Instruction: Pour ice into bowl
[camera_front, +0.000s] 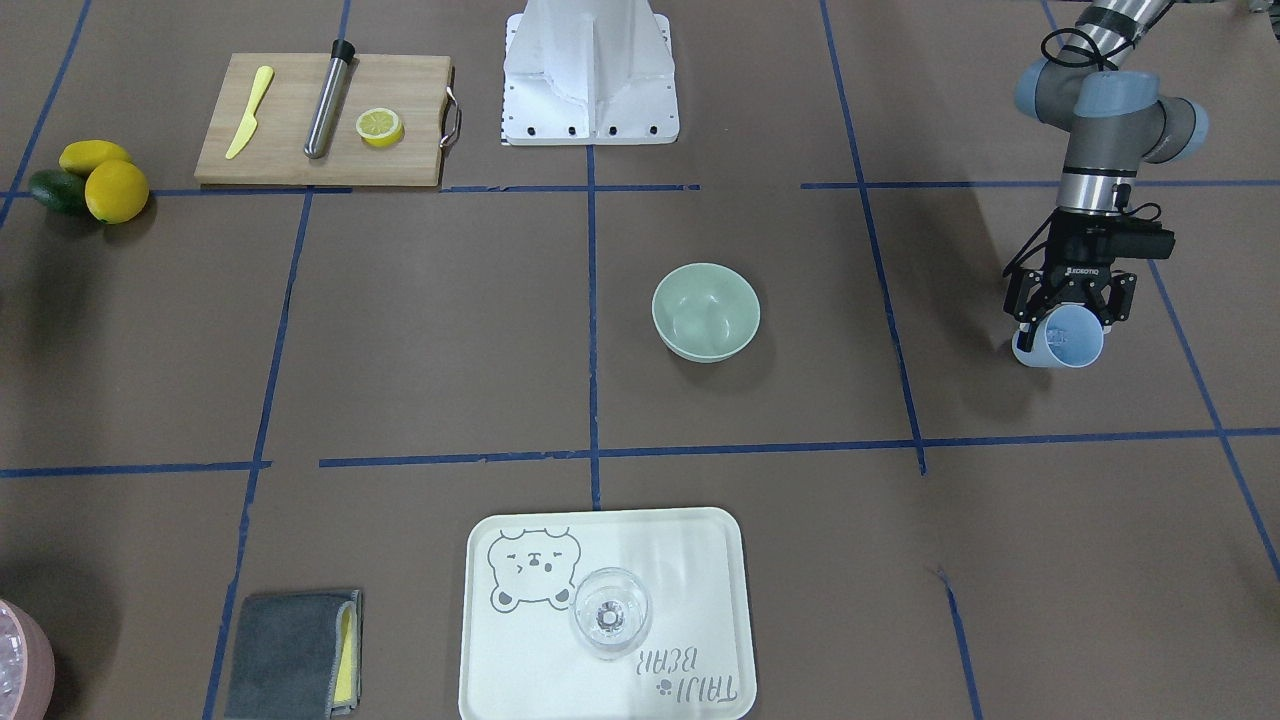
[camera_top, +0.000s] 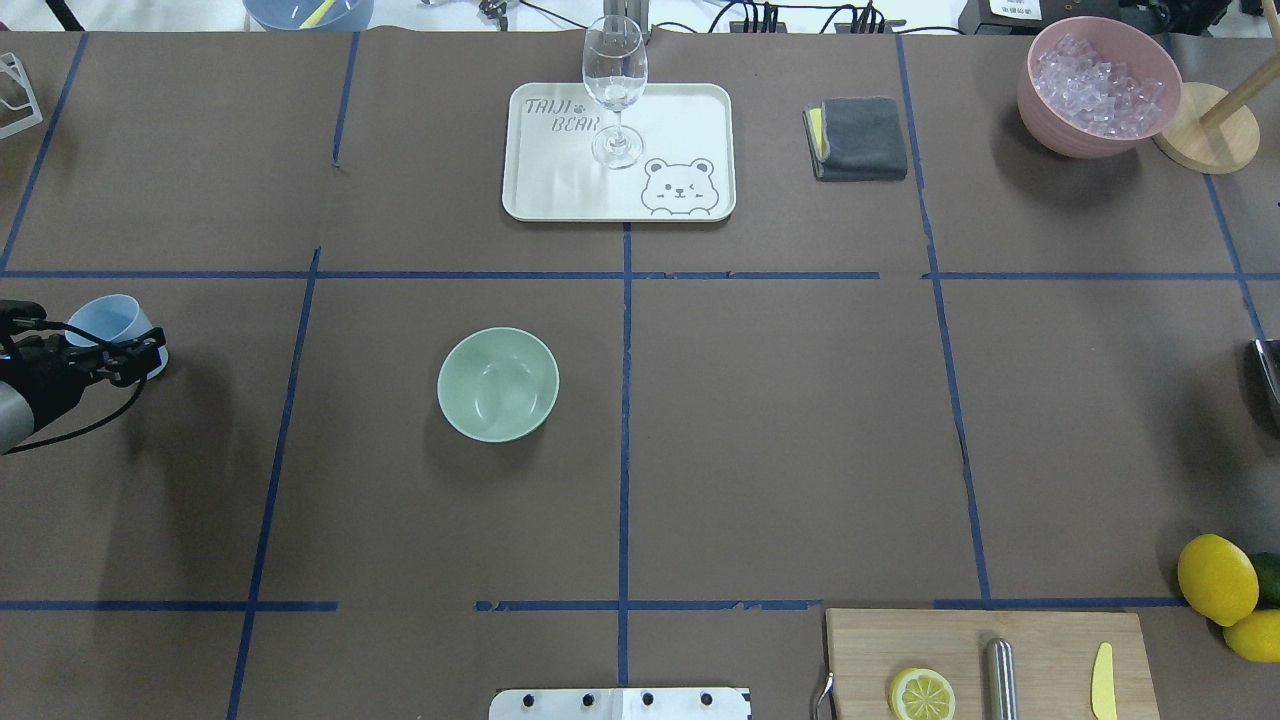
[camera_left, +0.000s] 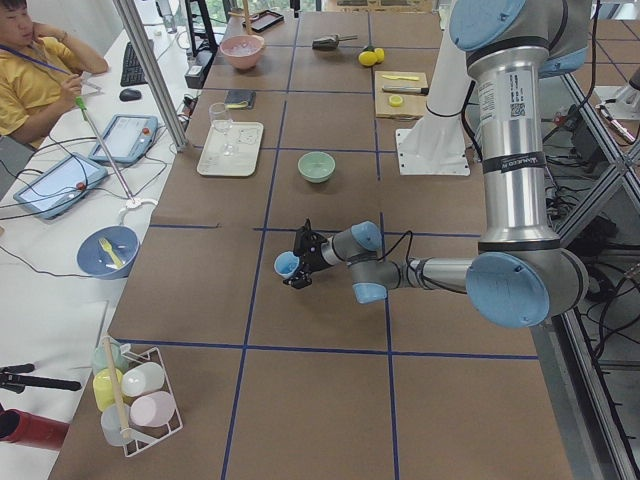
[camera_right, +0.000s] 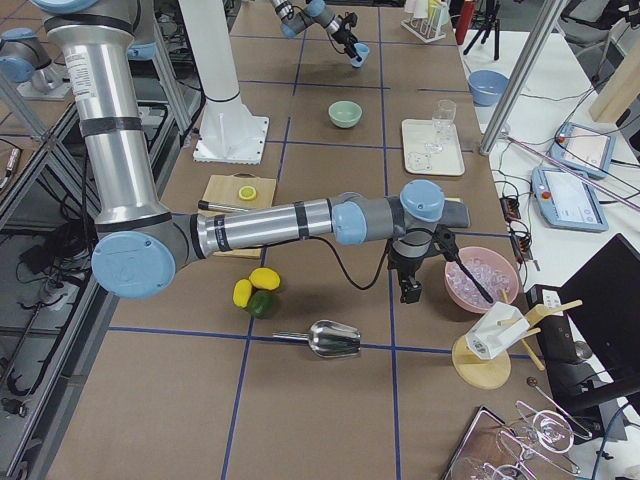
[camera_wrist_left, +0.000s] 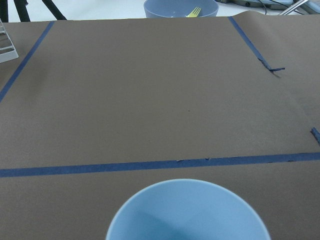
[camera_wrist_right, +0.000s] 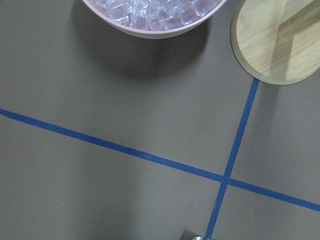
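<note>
My left gripper (camera_front: 1068, 318) is closing on the light blue cup (camera_front: 1062, 342), a finger on either side of it. The cup is upright, mouth up, and what I see inside it is clear pieces like ice. It sits far out on my left. Between it and the bowl (camera_top: 498, 385) lies only bare brown table (camera_top: 780, 420) crossed by one blue tape line (camera_top: 290, 400). The bowl stands upright just left of the centre tape, with open room all around it.

Close to my base on the right are a cutting board (camera_top: 1040, 650) carrying a lemon half (camera_top: 921, 694), and whole lemons (camera_top: 1216, 578) beside it, well apart from the bowl.

My right gripper (camera_right: 408, 290) hangs over bare table near the pink bowl (camera_top: 1075, 135); its fingers are parted wide. A metal scoop (camera_right: 335, 340) lies on the table near it.

Along the far edge stand a tray (camera_top: 560, 190) with a wine glass (camera_top: 614, 75), a folded grey cloth (camera_top: 862, 138), then the pink bowl heaped with the ice (camera_top: 1095, 78), with a round wooden stand (camera_top: 1205, 140) just beside it.
</note>
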